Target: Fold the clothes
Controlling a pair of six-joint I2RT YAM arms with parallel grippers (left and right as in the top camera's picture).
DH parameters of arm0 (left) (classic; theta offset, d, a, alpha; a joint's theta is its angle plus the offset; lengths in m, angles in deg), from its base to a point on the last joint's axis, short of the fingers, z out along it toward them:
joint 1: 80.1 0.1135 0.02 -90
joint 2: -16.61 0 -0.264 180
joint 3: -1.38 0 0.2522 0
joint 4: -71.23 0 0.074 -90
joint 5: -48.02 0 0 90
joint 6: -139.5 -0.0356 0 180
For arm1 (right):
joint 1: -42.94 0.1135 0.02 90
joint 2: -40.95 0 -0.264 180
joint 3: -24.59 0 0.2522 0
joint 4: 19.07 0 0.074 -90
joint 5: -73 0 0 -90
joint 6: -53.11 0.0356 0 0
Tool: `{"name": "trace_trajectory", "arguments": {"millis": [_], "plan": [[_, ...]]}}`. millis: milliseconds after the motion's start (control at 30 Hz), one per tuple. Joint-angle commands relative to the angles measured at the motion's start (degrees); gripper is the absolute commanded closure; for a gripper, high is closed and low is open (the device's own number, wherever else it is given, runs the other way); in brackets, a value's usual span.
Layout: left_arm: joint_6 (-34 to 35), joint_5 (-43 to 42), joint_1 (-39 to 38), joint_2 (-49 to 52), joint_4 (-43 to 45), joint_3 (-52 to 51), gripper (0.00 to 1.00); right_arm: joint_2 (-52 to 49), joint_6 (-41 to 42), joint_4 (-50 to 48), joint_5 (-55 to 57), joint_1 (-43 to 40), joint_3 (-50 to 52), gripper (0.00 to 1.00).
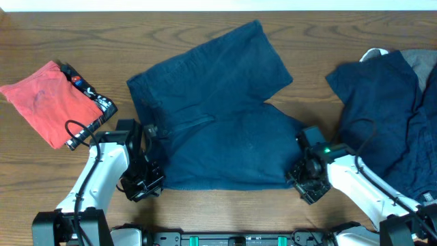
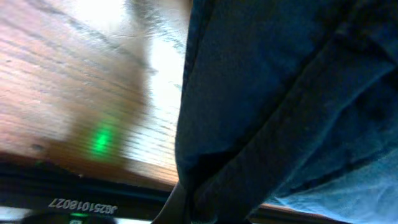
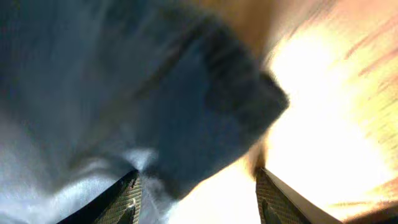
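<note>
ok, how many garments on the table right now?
3 clear: red garment far left, navy shorts centre, navy garment at right edge. Some grey fabric under it may be a fourth; more could be hidden.

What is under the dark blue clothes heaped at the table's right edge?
A grey garment and a white scrap peek out at the far edge of the dark blue heap. Anything else beneath is covered.
</note>
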Motion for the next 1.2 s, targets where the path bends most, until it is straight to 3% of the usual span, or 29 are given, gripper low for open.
{"name": "trace_trajectory", "arguments": {"millis": [0,333,500,700,800,967,1167], "plan": [[-0.9,4.8,0.0,0.4,-0.5,-0.1,0.94,-0.3,2.0,-0.9,7.8,-4.4,0.3,0.43],[-0.9,4.6,0.0,0.4,-0.6,-0.1,0.94,-0.3,-2.7,-3.7,6.7,-9.5,0.3,0.48],[-0.9,4.2,0.0,0.4,-0.9,-0.1,0.94,-0.3,-3.1,-3.7,6.4,-8.5,0.3,0.74],[-0.9,4.2,0.0,0.4,-0.9,-0.1,0.94,-0.3,-3.1,-3.6,6.4,-7.9,0.3,0.86],[-0.9,4.2,0.0,0.4,-0.9,-0.1,0.94,-0.3,-3.8,-3.6,6.4,-7.9,0.3,0.99],[-0.9,3.6,0.0,0.3,-1.0,-0.1,0.94,-0.3,-7.5,-3.3,6.5,-8.0,0.2,0.99],[-2.6,-3.1,0.0,-1.6,-4.3,0.7,0.94,2.0,-11.4,2.8,7.1,-11.5,-3.7,0.99]]}}
